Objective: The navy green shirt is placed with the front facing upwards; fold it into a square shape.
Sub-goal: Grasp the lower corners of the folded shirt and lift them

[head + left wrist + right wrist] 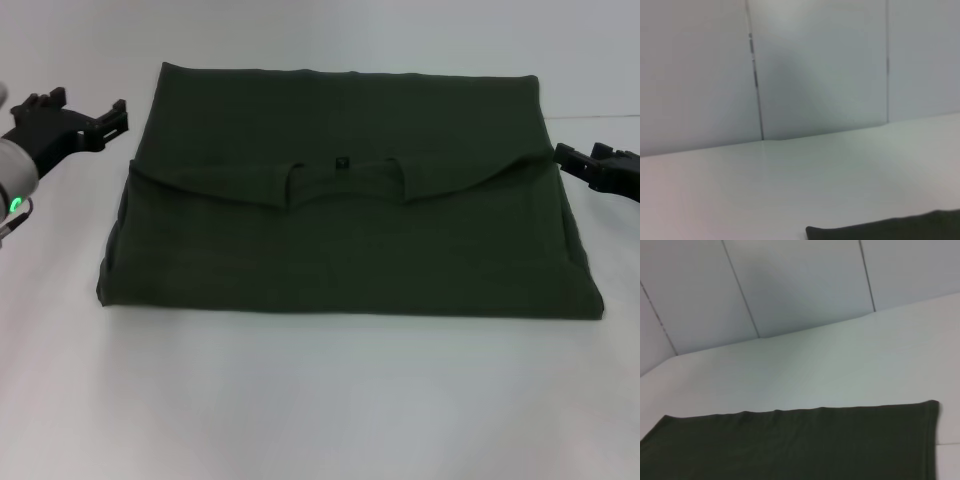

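The navy green shirt (345,250) lies flat on the white table as a wide rectangle, plain green side up. One layer is folded over another; its curved edge with the collar (342,178) runs across the middle. My left gripper (90,112) hovers open just off the shirt's far left corner, holding nothing. My right gripper (585,155) sits open beside the shirt's right edge, also off the cloth. A corner of the shirt (890,230) shows in the left wrist view, and its far edge (790,445) shows in the right wrist view.
A white table (320,400) carries the shirt, with bare surface in front and on both sides. Pale wall panels (790,285) stand behind the table's far edge.
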Robot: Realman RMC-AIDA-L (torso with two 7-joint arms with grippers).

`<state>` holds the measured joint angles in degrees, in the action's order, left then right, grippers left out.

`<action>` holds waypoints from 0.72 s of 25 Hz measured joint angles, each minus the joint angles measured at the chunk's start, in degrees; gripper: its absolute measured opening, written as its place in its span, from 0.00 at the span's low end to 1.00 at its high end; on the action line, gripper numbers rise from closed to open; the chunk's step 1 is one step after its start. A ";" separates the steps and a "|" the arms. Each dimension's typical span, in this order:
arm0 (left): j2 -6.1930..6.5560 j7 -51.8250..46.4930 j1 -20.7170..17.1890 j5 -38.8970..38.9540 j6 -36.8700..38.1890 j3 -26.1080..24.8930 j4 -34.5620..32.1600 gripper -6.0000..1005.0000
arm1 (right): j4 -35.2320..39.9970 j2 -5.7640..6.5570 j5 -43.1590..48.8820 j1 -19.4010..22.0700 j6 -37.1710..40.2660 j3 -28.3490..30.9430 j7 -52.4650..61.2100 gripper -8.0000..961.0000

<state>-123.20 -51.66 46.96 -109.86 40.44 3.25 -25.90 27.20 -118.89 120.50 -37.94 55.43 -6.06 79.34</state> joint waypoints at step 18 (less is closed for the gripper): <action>5.84 -43.23 -14.68 -18.49 35.12 13.22 -17.41 0.82 | 1.54 -0.45 0.00 4.44 11.62 -0.59 -1.00 0.70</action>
<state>-117.36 -94.88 32.28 -128.35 75.56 16.47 -43.31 28.75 -119.35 120.50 -33.50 67.05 -6.65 78.34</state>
